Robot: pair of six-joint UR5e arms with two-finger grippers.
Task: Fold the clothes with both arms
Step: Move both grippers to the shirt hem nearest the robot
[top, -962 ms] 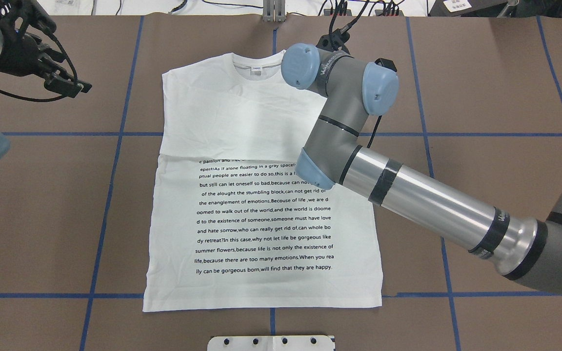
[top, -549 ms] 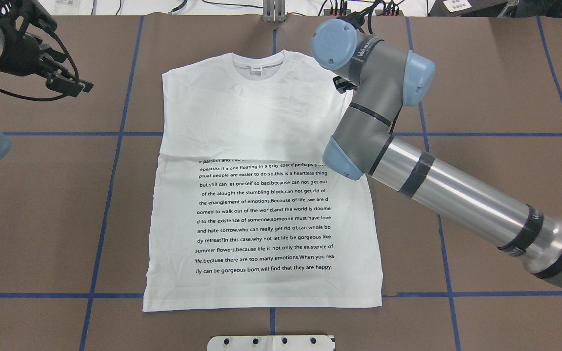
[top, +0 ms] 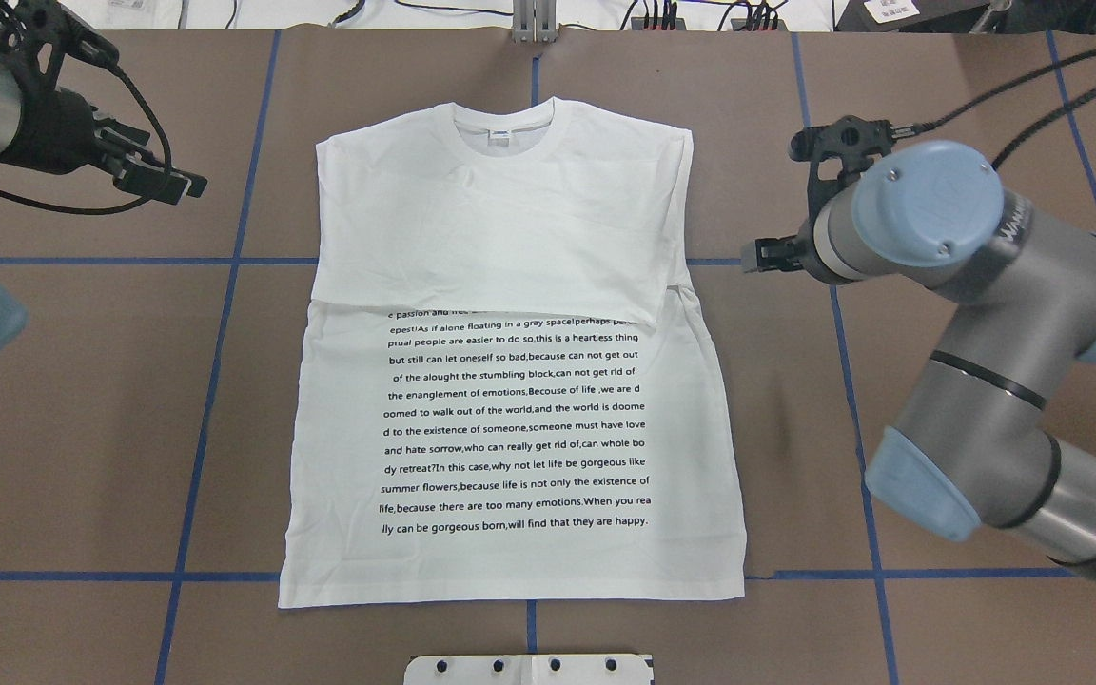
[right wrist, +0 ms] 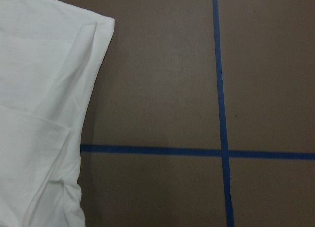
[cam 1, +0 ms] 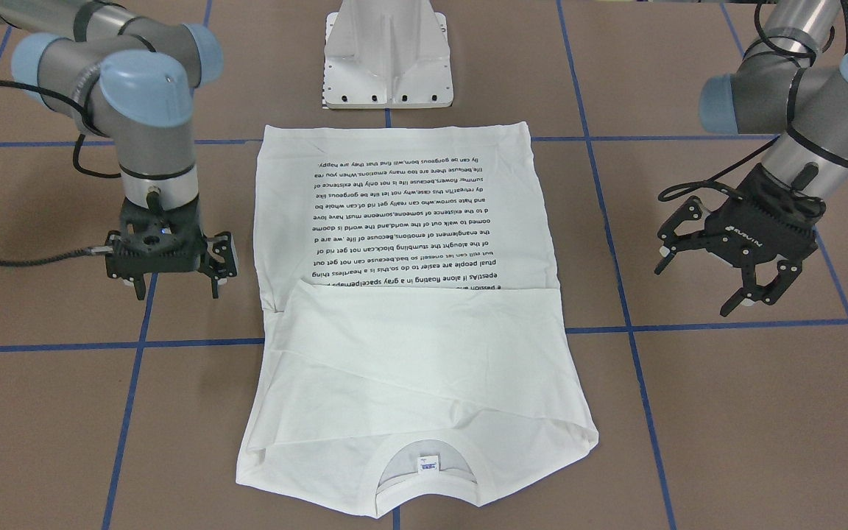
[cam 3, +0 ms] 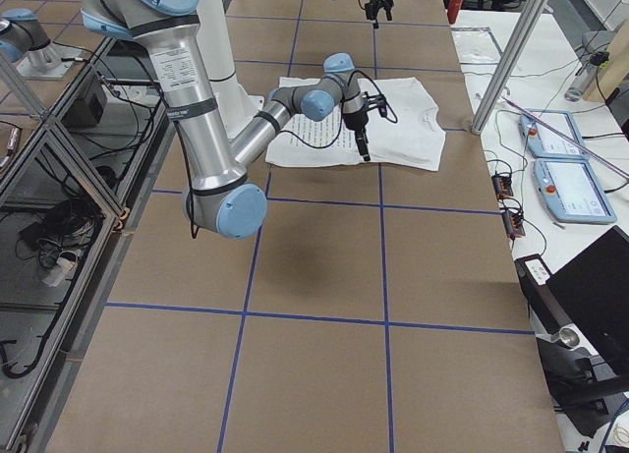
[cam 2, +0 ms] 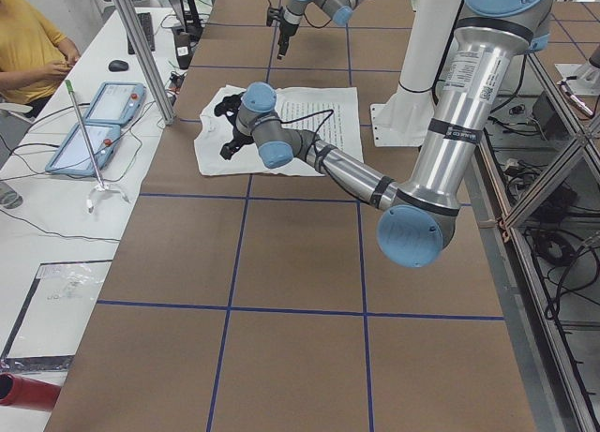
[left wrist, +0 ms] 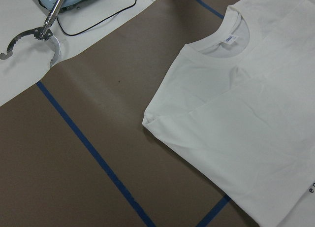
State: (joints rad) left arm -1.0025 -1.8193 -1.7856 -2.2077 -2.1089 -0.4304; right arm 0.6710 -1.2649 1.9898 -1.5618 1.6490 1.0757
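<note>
The white shirt (top: pixel 510 428) lies flat on the brown table, collar (top: pixel 505 124) at the far side. Its sleeves are folded in over the chest, and black text shows on the lower half. My right gripper (cam 1: pixel 176 287) is open and empty, pointing down just off the shirt's edge at folded-sleeve height. The right wrist view shows that edge of the shirt (right wrist: pixel 39 89) beside bare table. My left gripper (cam 1: pixel 696 287) is open and empty, tilted, above the table well off the shirt's other side. The left wrist view shows the shoulder corner (left wrist: pixel 152 121) and neck label (left wrist: pixel 231 38).
The white pedestal base (cam 1: pixel 387 59) stands at the robot's side of the table. Blue tape lines (top: pixel 215 333) cross the brown table. Two pendants (cam 2: pixel 94 123) and a seated person (cam 2: pixel 28 48) are beyond the far edge.
My right arm has swung right, from over the shirt's upper right part to beside it, uncovering the folded sleeve. My left gripper has shifted slightly towards the shirt.
</note>
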